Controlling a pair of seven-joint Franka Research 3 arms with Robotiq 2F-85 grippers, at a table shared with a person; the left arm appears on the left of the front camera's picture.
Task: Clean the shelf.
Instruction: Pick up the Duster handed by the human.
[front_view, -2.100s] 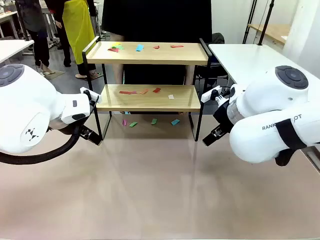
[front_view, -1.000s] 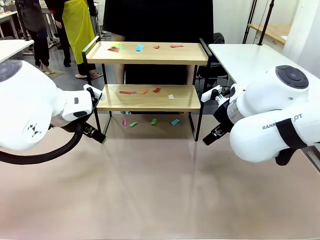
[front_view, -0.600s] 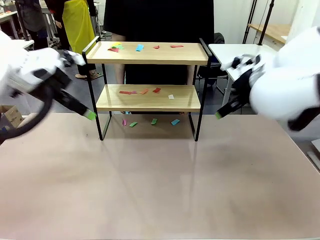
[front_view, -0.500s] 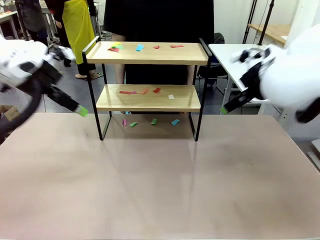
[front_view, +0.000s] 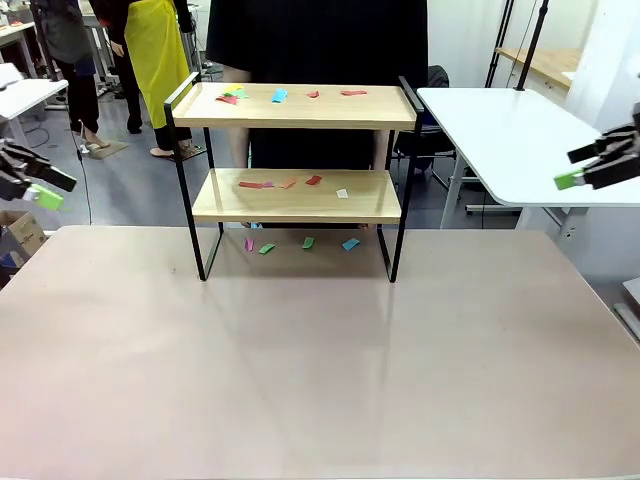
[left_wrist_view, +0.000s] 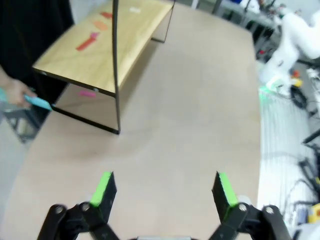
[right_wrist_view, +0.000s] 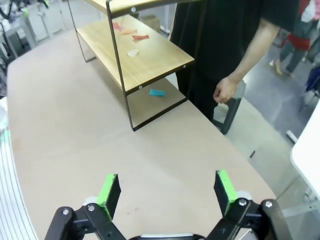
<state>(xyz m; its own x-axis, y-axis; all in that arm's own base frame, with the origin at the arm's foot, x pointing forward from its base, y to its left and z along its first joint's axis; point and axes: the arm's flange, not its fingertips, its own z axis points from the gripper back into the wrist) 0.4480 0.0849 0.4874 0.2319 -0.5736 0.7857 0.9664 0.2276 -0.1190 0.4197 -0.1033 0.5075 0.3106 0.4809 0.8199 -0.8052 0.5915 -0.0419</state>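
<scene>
My left hand (left_wrist_view: 163, 187): released, green pads spread wide, nothing between them, off the left side of the beige counter (front_view: 320, 360).
My right hand (right_wrist_view: 165, 187): released, empty, off the counter's right side.
Two-tier light wooden shelf in a thin black frame (front_view: 370, 205): on the counter's far side, well apart from both hands.
Small coloured paper scraps (front_view: 314, 181): on both boards and on the counter beneath.

At twelve o'clock, the shelf (front_view: 375, 112) is pale wood in a black frame. The paper scraps (front_view: 253, 185) on it are red, green and blue.
</scene>
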